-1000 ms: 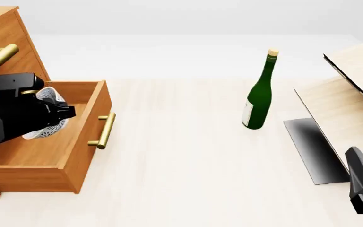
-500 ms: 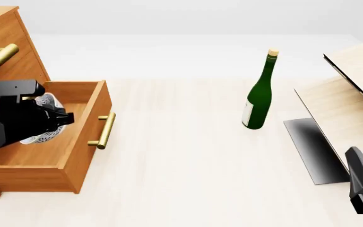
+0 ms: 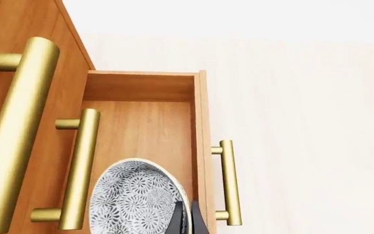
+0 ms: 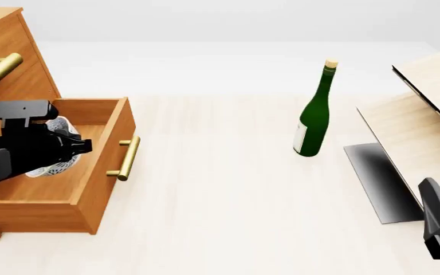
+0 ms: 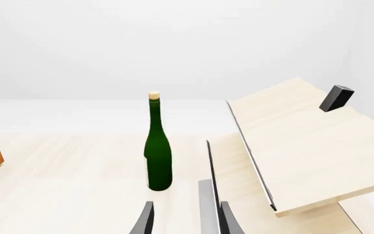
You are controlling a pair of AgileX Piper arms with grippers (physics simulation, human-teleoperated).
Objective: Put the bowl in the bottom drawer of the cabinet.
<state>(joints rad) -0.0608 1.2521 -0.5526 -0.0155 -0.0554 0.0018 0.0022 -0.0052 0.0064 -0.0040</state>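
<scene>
Left gripper [image 4: 66, 146] pinches the bowl [image 4: 52, 150] by its rim, holding it low inside the pulled-out bottom drawer [image 4: 101, 172], likely so release means only a short drop. Right gripper [image 5: 181, 219], jaws slightly apart and empty, idles well away from the cabinet [image 4: 6, 63].

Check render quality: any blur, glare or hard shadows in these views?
Front view: sharp, flat lighting, the one dark shadow under the slanted boards; left arm hides most of the bowl. Left wrist view: crisp, soft sheen on the brass handles. Right wrist view: no blur, bottle casts almost no shadow.
</scene>
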